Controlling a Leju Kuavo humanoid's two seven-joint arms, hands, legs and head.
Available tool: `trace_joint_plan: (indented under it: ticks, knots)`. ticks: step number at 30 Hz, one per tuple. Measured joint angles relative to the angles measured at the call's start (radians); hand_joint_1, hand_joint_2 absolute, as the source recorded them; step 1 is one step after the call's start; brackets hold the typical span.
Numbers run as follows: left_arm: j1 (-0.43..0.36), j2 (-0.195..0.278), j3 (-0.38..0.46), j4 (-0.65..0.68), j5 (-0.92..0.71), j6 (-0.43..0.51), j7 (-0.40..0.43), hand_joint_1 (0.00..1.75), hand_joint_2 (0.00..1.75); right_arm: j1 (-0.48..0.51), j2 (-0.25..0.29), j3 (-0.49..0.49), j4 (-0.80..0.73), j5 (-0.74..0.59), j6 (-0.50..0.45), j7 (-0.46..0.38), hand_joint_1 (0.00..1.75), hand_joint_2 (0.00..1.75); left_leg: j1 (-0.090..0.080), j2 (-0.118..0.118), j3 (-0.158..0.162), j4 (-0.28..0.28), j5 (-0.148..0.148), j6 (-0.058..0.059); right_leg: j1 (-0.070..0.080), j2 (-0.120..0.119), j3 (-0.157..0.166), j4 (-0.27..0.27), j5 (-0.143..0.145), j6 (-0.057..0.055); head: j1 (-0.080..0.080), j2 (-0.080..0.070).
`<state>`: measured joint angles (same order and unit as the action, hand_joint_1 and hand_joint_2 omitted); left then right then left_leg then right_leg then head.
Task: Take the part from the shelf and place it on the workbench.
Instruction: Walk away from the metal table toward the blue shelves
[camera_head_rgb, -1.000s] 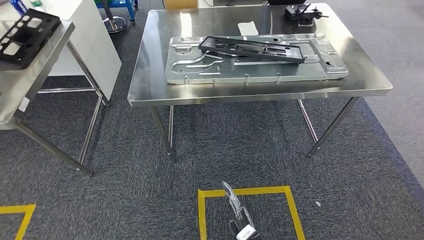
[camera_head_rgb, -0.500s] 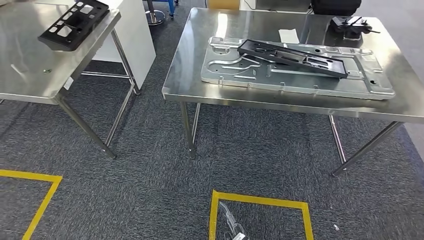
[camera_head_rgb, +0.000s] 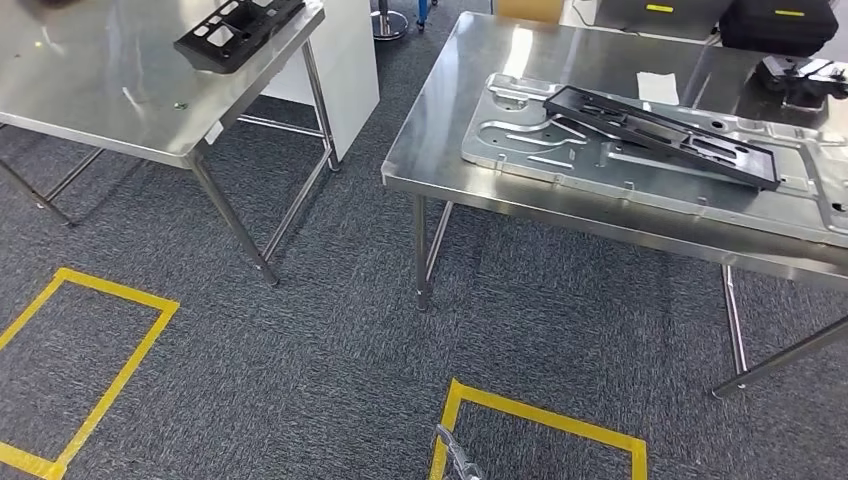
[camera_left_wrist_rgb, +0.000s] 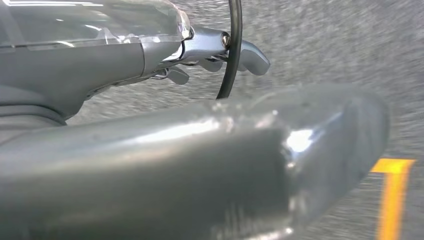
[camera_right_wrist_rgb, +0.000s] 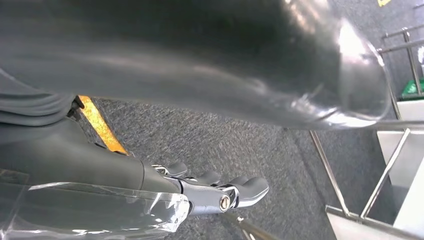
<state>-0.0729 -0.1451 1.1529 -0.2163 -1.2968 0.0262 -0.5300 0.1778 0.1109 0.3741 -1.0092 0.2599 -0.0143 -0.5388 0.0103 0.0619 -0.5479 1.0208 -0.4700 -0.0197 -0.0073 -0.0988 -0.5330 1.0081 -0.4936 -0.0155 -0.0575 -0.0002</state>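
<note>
Head view: whole picture has shifted right versus the earlier frames, so the camera is turning left, not the things moving. The left steel table (camera_head_rgb: 120, 100) now takes more of the frame, and the black part (camera_head_rgb: 238, 22) lies at its far right corner, near the edge. That table reads as the shelf, so the robot is likely turning to fetch; pick not yet begun. The workbench (camera_head_rgb: 470, 170) sits to the right, carrying a stamped silver panel (camera_head_rgb: 640, 165) with a long black frame (camera_head_rgb: 665, 133) lying across it, tilted. A white paper (camera_head_rgb: 657, 87) lies behind the panel, a small black device (camera_head_rgb: 800, 75) at the far right corner. Yellow floor tape squares (camera_head_rgb: 95, 350) on grey carpet.

Left wrist view: left hand (camera_left_wrist_rgb: 220, 52) hangs over blurred carpet, fingers loosely bent, nothing in them — released, empty. Yellow tape nearby.

Right wrist view: right hand (camera_right_wrist_rgb: 215, 192) points nearly level, fingers slightly curled and apart, holding nothing. Table legs (camera_right_wrist_rgb: 340, 180) beyond it.

Both arms at the sides, well apart from the part.
</note>
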Motion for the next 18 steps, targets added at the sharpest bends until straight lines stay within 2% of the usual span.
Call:
trace_joint_plan:
  ticks: [1,3,4,5,7,8,9,10,11,12,14,15,16,18]
  knots:
    - [-0.002,0.001,0.005,0.000,0.006,-0.005,-0.017,0.00,0.00,0.000,0.001,-0.002,0.002,0.002,0.001,0.000,0.00,0.00,-0.004,0.003,0.003,-0.012,0.000,0.007,0.002,-0.007,0.001,0.000,-0.001,0.005,0.001,0.000]
    - [0.000,0.003,0.016,0.000,0.017,0.007,-0.051,0.00,0.00,0.000,0.003,-0.008,0.003,0.006,0.003,0.001,0.00,0.00,-0.003,-0.017,0.001,-0.017,0.006,0.019,0.002,-0.017,0.005,0.000,-0.003,0.015,0.003,0.000]
    - [0.000,0.004,0.020,-0.001,0.022,0.017,-0.068,0.00,0.00,0.000,0.004,-0.012,0.003,0.007,0.004,0.001,0.00,0.00,0.000,-0.027,0.001,-0.021,0.010,0.026,0.000,-0.005,0.004,0.008,-0.012,0.020,0.004,0.000]
    - [-0.001,0.004,0.024,-0.001,0.027,0.024,-0.082,0.00,0.00,0.001,0.006,-0.016,0.004,0.009,0.006,0.002,0.00,0.00,0.002,-0.037,0.002,-0.025,0.015,0.034,-0.002,0.018,-0.005,0.033,-0.032,0.025,0.006,0.000]
    - [-0.006,0.005,0.031,-0.002,0.036,0.017,-0.099,0.00,0.00,0.004,0.006,-0.023,0.005,0.011,0.010,0.004,0.00,0.00,0.004,-0.058,-0.001,-0.028,0.023,0.045,-0.006,0.073,-0.053,0.142,-0.099,0.029,0.013,0.000]
    - [-0.008,0.006,0.035,-0.002,0.040,0.007,-0.104,0.00,0.00,0.006,0.006,-0.026,0.006,0.014,0.012,0.005,0.00,0.00,0.004,-0.070,-0.005,-0.027,0.025,0.048,-0.006,0.087,-0.087,0.211,-0.129,0.030,0.015,0.000]
    - [-0.008,0.007,0.039,-0.002,0.045,-0.007,-0.109,0.00,0.00,0.007,0.006,-0.029,0.007,0.017,0.014,0.006,0.00,0.00,0.003,-0.083,-0.007,-0.026,0.025,0.048,-0.007,0.092,-0.113,0.263,-0.144,0.031,0.016,0.000]
    - [-0.007,0.007,0.043,-0.002,0.051,-0.023,-0.116,0.00,0.00,0.007,0.007,-0.033,0.009,0.020,0.017,0.006,0.00,0.00,0.003,-0.096,-0.008,-0.025,0.026,0.048,-0.007,0.095,-0.125,0.282,-0.139,0.032,0.016,0.000]
    - [-0.005,0.008,0.047,-0.002,0.056,-0.041,-0.123,0.00,0.00,0.007,0.007,-0.036,0.010,0.025,0.021,0.006,0.00,0.00,0.003,-0.110,-0.008,-0.023,0.026,0.047,-0.007,0.097,-0.117,0.261,-0.113,0.031,0.016,0.000]
    - [-0.005,0.008,0.051,-0.002,0.062,-0.059,-0.129,0.00,0.00,0.006,0.008,-0.039,0.012,0.029,0.025,0.006,0.00,0.00,0.003,-0.125,-0.007,-0.020,0.025,0.046,-0.007,0.104,-0.092,0.203,-0.073,0.029,0.017,0.000]
    - [-0.005,0.007,0.059,-0.002,0.070,-0.090,-0.137,0.00,0.00,0.004,0.009,-0.044,0.017,0.038,0.031,0.004,0.00,0.00,0.002,-0.151,-0.009,-0.014,0.024,0.040,-0.009,0.148,-0.033,0.069,-0.012,0.021,0.018,0.000]
    - [-0.005,0.006,0.062,-0.002,0.071,-0.103,-0.139,0.00,0.00,0.003,0.010,-0.045,0.021,0.042,0.033,0.002,0.00,0.00,0.002,-0.162,-0.012,-0.011,0.024,0.034,-0.009,0.165,-0.016,0.029,0.000,0.019,0.019,0.000]
    - [-0.005,0.005,0.064,-0.002,0.072,-0.112,-0.140,0.00,0.00,0.002,0.011,-0.047,0.024,0.044,0.034,0.000,0.00,0.00,0.002,-0.172,-0.017,-0.010,0.025,0.027,-0.008,0.176,-0.010,0.012,0.001,0.016,0.020,0.000]
    - [-0.002,0.005,0.068,-0.002,0.072,-0.123,-0.141,0.00,0.00,-0.001,0.014,-0.051,0.030,0.046,0.037,-0.003,0.00,0.00,0.004,-0.190,-0.024,-0.012,0.028,0.011,-0.008,0.160,-0.008,0.007,0.005,0.010,0.021,0.000]
